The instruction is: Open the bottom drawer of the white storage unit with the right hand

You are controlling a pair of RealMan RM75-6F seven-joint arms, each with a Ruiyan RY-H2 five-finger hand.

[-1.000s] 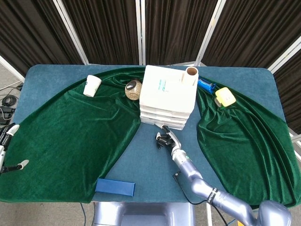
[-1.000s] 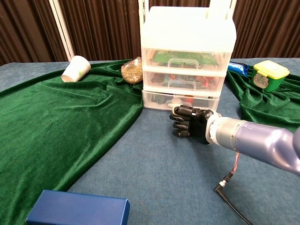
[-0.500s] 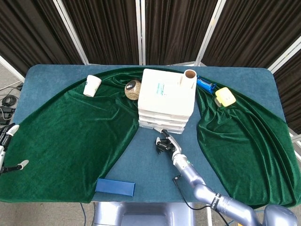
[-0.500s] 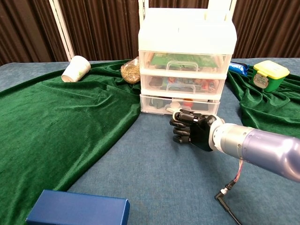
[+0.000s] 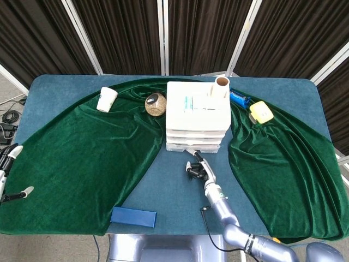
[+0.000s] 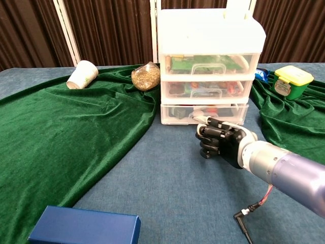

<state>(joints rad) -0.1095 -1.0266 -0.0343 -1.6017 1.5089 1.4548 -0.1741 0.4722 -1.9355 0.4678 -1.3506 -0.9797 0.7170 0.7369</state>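
R hand (image 6: 219, 143) low over table, fingers curled onto handle of bottom drawer (image 6: 204, 113), white storage unit (image 5: 197, 116) mid-table nr back edge, forearm reaching in from front-right, L hand (image 5: 6, 173) off left edge, fingers apart

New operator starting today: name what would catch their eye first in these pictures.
The white drawer unit at mid-table, with a cardboard tube on top. The right hand, fingers curled, sits just in front of its bottom drawer. Green velvet drapes both sides of the table, with a blue box at the near edge.
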